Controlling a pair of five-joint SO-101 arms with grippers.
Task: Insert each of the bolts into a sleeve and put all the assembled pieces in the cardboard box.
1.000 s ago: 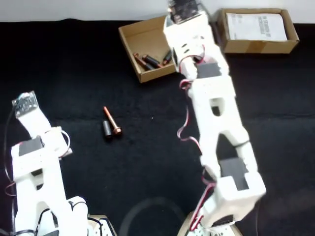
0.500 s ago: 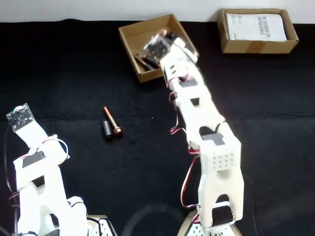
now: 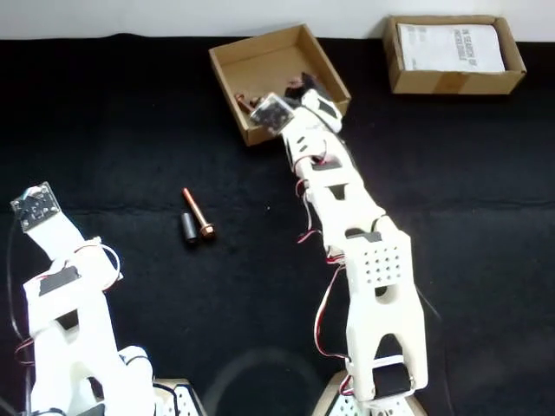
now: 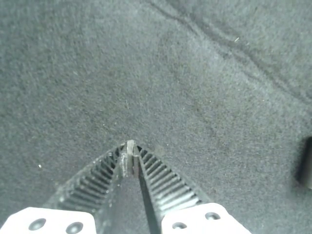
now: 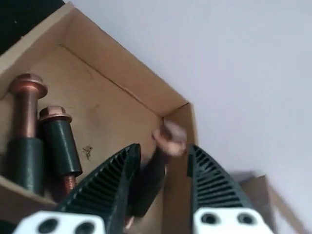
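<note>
The open cardboard box (image 3: 260,61) stands at the back centre of the black mat. My right gripper (image 3: 301,88) sits over its near right corner. In the right wrist view that gripper (image 5: 162,152) is open, with a blurred bolt-in-sleeve piece (image 5: 157,168) loose between the fingers, above the box floor (image 5: 102,112). Two assembled pieces (image 5: 27,141) (image 5: 58,146) lie in the box beside it. A loose copper bolt (image 3: 197,211) and a black sleeve (image 3: 186,225) lie side by side mid-left on the mat. My left gripper (image 4: 129,155) is shut and empty, just above bare mat at the front left.
A second cardboard box (image 3: 453,54) with a printed sheet in it stands at the back right. The left arm (image 3: 65,286) rises from the front left, the right arm (image 3: 364,251) from front centre. A dark object (image 4: 307,168) shows at the edge of the left wrist view.
The right arm has come down from high over the box and drawn toward the box's near right corner. The left arm shifted slightly to the left. The loose bolt and sleeve stayed put.
</note>
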